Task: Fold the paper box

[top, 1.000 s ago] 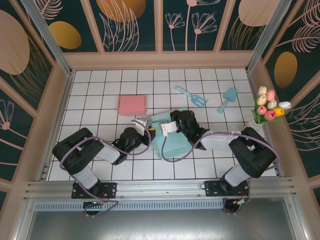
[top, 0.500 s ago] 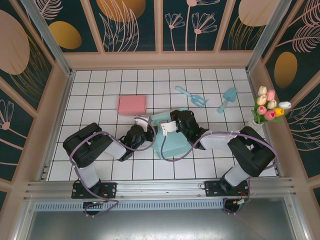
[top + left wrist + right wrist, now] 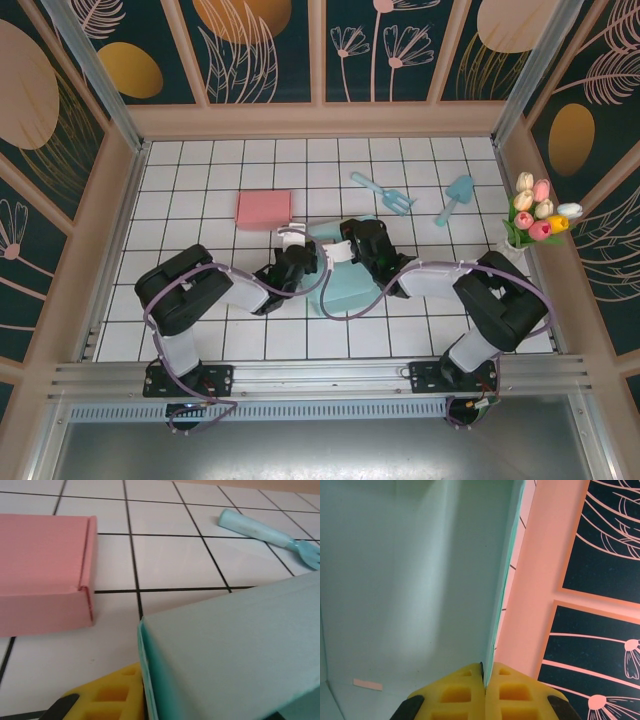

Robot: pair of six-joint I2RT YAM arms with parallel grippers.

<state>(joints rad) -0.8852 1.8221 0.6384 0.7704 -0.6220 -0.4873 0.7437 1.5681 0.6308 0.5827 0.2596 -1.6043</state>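
While both arms reach to the middle of the tiled table (image 3: 200, 200), the teal paper box (image 3: 350, 290) lies between their grippers
Seen from its own wrist, the right gripper (image 3: 484, 680) has its two yellow pads pressed together on the thin upright edge of one box wall, with the pale inside of the box spreading to their left. From above, the left gripper (image 3: 308, 262) sits at the box's left side. Its wrist view shows one yellow pad (image 3: 117, 697) just beside the outer face of a teal wall, with the other finger hidden, so I cannot tell whether it is closed on that wall. A closed pink box (image 3: 264, 210) lies apart to the far left, and a teal fork (image 3: 383, 192) and a teal trowel (image 3: 456, 198) lie farther back on the right
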